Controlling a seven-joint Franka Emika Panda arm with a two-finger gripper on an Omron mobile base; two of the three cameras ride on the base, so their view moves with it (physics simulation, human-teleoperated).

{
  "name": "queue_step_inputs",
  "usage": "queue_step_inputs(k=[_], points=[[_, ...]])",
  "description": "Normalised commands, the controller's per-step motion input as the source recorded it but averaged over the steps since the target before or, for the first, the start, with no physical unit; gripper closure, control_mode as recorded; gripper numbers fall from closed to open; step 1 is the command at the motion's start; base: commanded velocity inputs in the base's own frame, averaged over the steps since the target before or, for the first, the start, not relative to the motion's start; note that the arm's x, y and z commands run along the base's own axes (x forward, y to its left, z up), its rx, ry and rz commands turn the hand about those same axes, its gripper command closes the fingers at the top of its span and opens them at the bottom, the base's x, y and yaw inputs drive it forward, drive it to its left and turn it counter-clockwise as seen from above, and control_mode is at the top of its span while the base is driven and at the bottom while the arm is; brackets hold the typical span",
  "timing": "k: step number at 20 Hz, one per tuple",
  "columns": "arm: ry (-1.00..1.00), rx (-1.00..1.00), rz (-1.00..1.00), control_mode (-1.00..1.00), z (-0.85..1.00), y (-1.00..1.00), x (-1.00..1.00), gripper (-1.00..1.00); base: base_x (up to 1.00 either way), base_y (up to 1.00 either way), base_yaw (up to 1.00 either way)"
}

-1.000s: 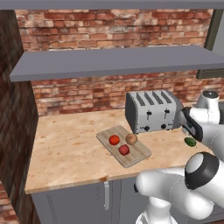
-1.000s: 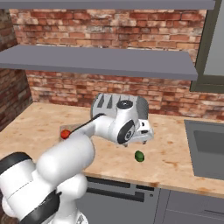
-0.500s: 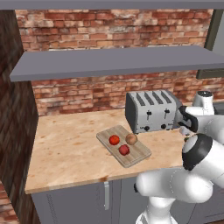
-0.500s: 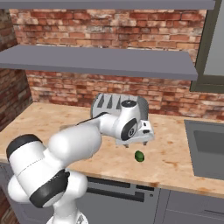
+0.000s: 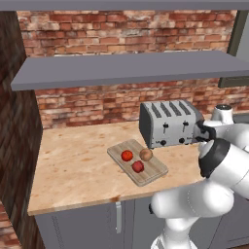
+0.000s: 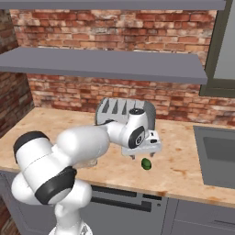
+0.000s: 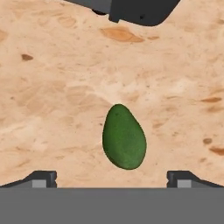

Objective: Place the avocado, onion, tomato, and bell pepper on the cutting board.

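Observation:
The avocado (image 6: 146,164), a dark green oval, lies on the counter to the right of the toaster. My gripper (image 6: 143,156) hangs open just above it, and nothing is held. In the hand view the avocado (image 7: 124,136) lies between and just ahead of the two fingertips (image 7: 43,178), and the gripper (image 7: 113,179) is centred slightly to its left. The light wooden cutting board (image 5: 151,171) lies left of the toaster. On the board sit the bright tomato (image 5: 127,155), the tan onion (image 5: 145,154) and the darker red bell pepper (image 5: 138,166).
A silver four-slot toaster (image 5: 168,123) stands between the board and the avocado, close behind my hand (image 6: 124,110). A sink (image 6: 215,156) is set into the counter at the right. A grey shelf (image 5: 131,68) runs above on the brick wall.
The arm has swung toward the avocado, and its elbow now covers the avocado in the left base view. The jaws have stayed open. The produce on the board has not moved.

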Motion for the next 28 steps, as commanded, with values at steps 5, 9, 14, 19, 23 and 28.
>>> queue_step_inputs(k=[5, 9, 14, 19, 23, 28], points=[[0.04, 0.0, 0.0, -1.0, -0.25, -0.01, 0.07, -1.0, 0.0, 0.0, 0.0], [0.05, 0.0, 0.0, -1.0, -0.26, -0.06, 0.16, -1.0, 0.0, 0.0, 0.0], [0.05, 0.0, 0.0, -1.0, -0.24, -0.16, 0.25, -1.0, 0.0, 0.0, 0.0], [0.05, 0.0, 0.0, -1.0, -0.27, -0.21, 0.18, -1.0, 0.0, 0.0, 0.0], [0.06, 0.0, 0.0, -1.0, -0.29, -0.2, 0.0, 1.0, 0.0, 0.0, 0.0], [0.02, 0.09, 0.05, -1.0, 0.44, 0.04, -0.41, 1.0, 0.0, 0.0, 0.0]])
